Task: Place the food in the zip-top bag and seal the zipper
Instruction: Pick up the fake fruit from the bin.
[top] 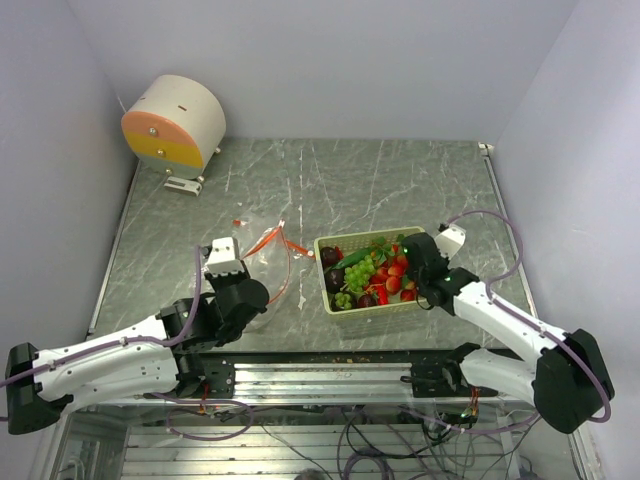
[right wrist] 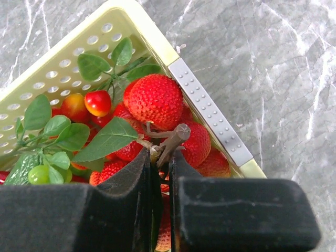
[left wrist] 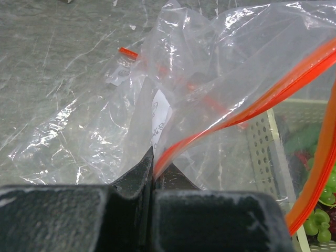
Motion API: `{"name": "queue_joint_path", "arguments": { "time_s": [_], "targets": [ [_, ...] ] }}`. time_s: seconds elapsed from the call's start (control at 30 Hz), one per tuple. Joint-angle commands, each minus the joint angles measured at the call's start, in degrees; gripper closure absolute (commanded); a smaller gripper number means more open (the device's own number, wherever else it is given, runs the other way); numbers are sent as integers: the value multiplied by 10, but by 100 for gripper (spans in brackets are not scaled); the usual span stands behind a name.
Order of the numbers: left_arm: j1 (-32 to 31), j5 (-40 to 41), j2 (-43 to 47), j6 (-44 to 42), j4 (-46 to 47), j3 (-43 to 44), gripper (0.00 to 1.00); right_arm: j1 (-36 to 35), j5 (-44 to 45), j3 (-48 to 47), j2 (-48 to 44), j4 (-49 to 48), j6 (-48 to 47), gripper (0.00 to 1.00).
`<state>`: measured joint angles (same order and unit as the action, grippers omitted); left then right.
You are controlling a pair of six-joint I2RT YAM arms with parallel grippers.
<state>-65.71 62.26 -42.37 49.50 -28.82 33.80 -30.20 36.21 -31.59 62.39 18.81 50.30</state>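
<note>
Top view: bag lying just left of basket, food sitting inside basket.
Left wrist: my left claw pinching zipper; should be holding mouth high, open.
Right wrist: my right claw closed on lychee stem; should be lifting slowly, leaves maybe catching.

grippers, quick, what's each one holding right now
Left gripper: shut on the zipper of the zip-top bag.
Right gripper: shut on the lychee stem.
</note>
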Motion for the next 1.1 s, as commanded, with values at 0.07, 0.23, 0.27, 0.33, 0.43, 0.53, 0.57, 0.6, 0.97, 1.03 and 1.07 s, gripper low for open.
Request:
{"name": "queue_joint_path", "arguments": {
  "time_s": [0.07,0.23,0.27,0.33,0.43,0.53,0.57,0.6,0.97,1.03,1.07],
  "targets": [
    [2,-8,-8,0,5,17,93,5,-4,-46,-53,53,-42,100],
    [2,-16,-19,-5,10,29,93,5,-70,-82,-115,66,-127,100],
    [2,-17,-22,-6,12,30,93,5,-97,-90,-125,62,-147,100],
    [2,-18,-32,-6,12,35,93,5,-153,-103,-142,49,-184,100],
    [2,-18,-52,-3,11,43,93,5,-235,-119,-165,32,-222,100],
    [2,-31,-72,-2,15,53,93,5,-311,-136,-181,20,-246,100],
    [2,-34,-77,-2,17,56,93,5,-332,-139,-187,12,-253,100],
    [2,-38,-82,-2,18,59,93,6,-351,-143,-193,7,-256,100],
    [2,-77,-91,-4,48,77,93,5,-584,-152,-240,-150,-213,100],
    [3,-82,-92,-3,53,81,93,5,-640,-138,-240,-201,-189,100],
    [2,-83,-95,-4,56,85,93,5,-667,-129,-239,-234,-174,100]
  ]
}}
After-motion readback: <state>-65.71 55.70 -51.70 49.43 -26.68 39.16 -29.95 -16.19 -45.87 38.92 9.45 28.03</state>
